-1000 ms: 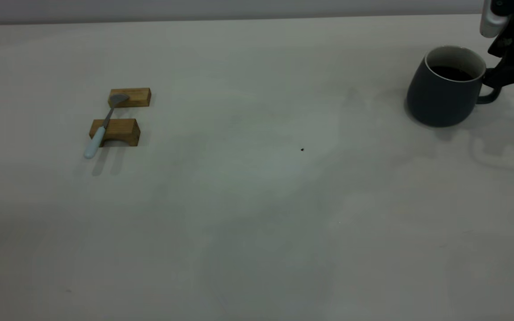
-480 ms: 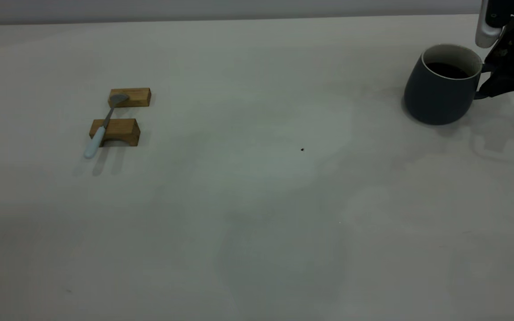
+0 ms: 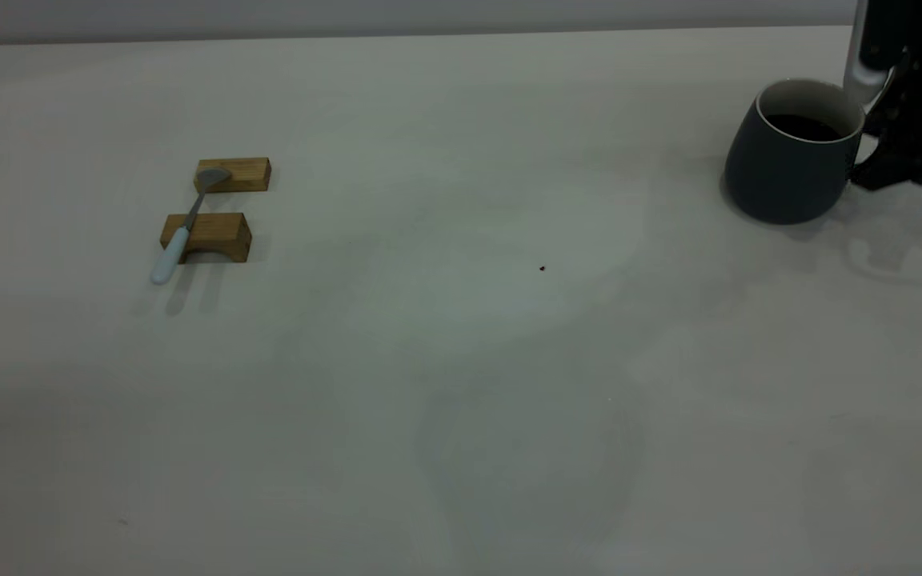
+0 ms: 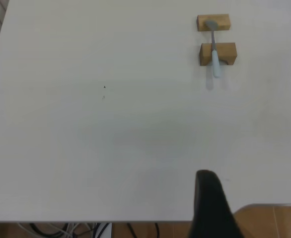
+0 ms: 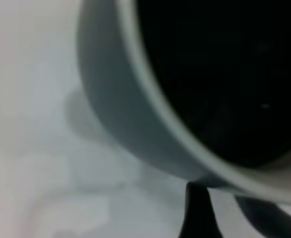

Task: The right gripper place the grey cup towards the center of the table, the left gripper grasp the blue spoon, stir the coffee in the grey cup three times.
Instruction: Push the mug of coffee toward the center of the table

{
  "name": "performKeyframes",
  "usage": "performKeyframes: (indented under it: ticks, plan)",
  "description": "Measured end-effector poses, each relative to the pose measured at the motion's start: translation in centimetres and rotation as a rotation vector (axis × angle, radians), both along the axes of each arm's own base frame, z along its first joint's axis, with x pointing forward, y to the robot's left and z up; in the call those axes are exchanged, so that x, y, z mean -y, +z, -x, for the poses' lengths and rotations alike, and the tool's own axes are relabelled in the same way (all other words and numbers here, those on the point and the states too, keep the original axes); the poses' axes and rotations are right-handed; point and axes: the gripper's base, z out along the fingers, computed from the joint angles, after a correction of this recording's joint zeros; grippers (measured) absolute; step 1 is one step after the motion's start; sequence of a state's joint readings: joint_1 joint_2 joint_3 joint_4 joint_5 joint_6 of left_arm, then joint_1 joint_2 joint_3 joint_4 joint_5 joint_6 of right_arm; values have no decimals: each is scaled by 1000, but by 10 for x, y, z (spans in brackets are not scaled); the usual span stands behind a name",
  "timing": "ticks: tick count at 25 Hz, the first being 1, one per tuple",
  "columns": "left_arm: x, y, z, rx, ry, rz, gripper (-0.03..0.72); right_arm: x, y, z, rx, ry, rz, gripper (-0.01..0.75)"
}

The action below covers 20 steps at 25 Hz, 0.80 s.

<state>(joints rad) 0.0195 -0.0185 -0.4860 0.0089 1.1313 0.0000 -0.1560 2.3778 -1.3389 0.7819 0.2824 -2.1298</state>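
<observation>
Exterior: my right gripper (image 3: 869, 160) is open at the handle of the grey cup (image 3: 785, 164), far right on the table (image 3: 461, 360); the blue spoon (image 3: 177, 244) lies across two wooden blocks (image 3: 206, 237), far left. Left wrist: my left gripper (image 4: 212, 206) hangs well back from the spoon, its spread impossible to tell. Right wrist: coffee (image 5: 225, 74) fills the cup.

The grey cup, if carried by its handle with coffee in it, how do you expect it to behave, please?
The grey cup widens toward its base, so it probably resists tipping. With the right gripper at its side handle, it may tilt. The coffee sits well below the rim, so gentle moves likely won't spill.
</observation>
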Motion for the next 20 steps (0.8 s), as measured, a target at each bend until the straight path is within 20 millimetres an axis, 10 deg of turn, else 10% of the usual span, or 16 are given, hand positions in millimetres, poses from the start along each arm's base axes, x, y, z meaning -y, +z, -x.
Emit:
performKeyframes:
  ticks: [12,20]
  plan:
    - [0,0,0,0,0,0,519,-3,-1,0,1,5,3,213]
    - [0,0,0,0,0,0,519,-16,-1,-2,1,36,4,191]
